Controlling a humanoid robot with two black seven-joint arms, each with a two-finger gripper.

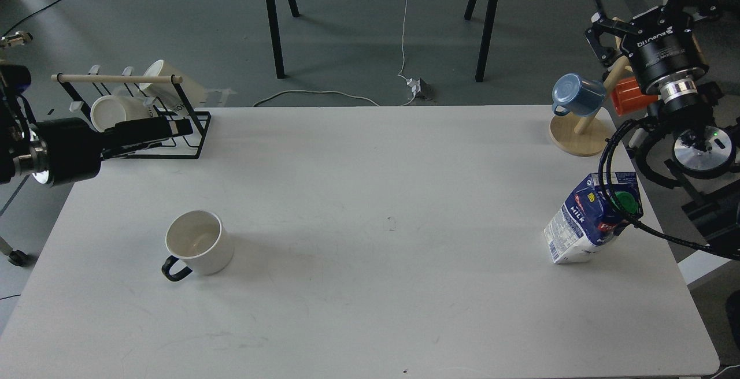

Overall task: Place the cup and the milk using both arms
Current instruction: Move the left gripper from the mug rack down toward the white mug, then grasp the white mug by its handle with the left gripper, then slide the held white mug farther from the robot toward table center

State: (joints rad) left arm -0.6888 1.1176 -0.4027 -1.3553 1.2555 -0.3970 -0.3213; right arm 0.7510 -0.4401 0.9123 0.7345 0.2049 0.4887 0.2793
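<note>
risks tipping the milk (589, 223), right of the cup (199, 243) on the surface (370, 194), on a crooked grab; left end effector (173, 129) pressed together, right end effector (601, 32) spread.

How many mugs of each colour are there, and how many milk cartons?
White mugs: 3 (the cup on the table, two in the black rack)
Blue mugs: 1
Orange mugs: 1
Milk cartons: 1
Total: 6

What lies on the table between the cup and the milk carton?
Nothing: in the head view, the table is bare between the cup and the milk carton.
</note>
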